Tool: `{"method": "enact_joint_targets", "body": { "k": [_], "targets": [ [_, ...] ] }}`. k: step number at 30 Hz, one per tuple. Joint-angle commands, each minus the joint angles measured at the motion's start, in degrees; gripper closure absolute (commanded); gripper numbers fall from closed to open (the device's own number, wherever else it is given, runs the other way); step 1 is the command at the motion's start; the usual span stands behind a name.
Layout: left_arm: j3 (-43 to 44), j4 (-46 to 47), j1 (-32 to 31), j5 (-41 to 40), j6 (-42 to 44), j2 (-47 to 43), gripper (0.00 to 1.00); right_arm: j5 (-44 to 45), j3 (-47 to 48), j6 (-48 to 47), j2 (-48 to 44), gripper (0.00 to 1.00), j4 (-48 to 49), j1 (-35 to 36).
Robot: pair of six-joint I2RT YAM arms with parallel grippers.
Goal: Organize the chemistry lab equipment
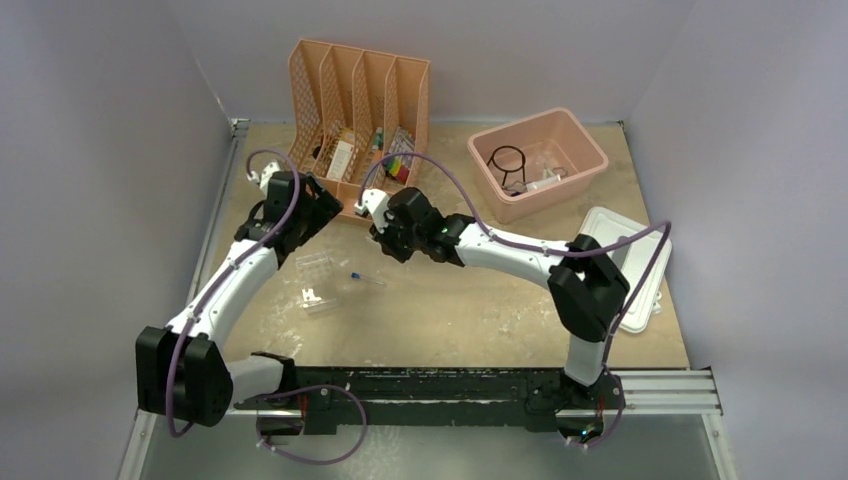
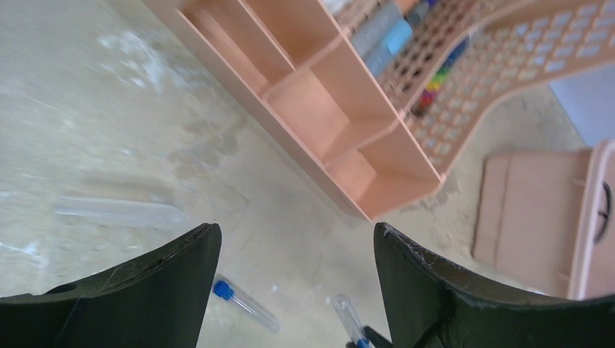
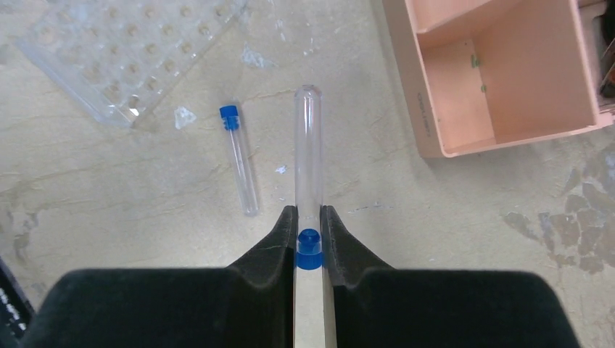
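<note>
My right gripper (image 3: 309, 217) is shut on a blue-capped clear tube (image 3: 308, 159), gripping it near the cap; the tube points forward just above the table. A second blue-capped tube (image 3: 240, 159) lies on the table to its left and also shows in the top view (image 1: 368, 279). The clear, whitish tube rack (image 3: 130, 51) lies beyond it. My left gripper (image 2: 297, 239) is open and empty, above the table beside the lying tube (image 2: 245, 303). In the top view my left gripper (image 1: 322, 218) and right gripper (image 1: 385, 240) are in front of the organizer. A black wire ring (image 1: 508, 160) lies in the tub.
The peach slotted organizer (image 1: 360, 100) stands at the back, with items in its slots. The pink tub (image 1: 590, 160) sits at the back right, and its white lid (image 1: 625, 265) lies near the right edge. A small white piece (image 1: 312, 296) lies near the rack.
</note>
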Motion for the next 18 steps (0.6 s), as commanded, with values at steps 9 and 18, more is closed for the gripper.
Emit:
{"method": "enact_joint_targets", "body": {
  "k": [9, 18],
  "targets": [
    [-11.17, 28.69, 0.65, 33.16, -12.78, 2.65, 0.37, -10.49, -2.34, 5.9, -6.44, 0.94, 6.96, -4.01],
    [-12.16, 33.04, 0.63, 39.03, -15.22, 6.45, 0.58, -14.22, -1.91, 8.3, -6.46, 0.93, 8.17, -7.45]
  ]
}}
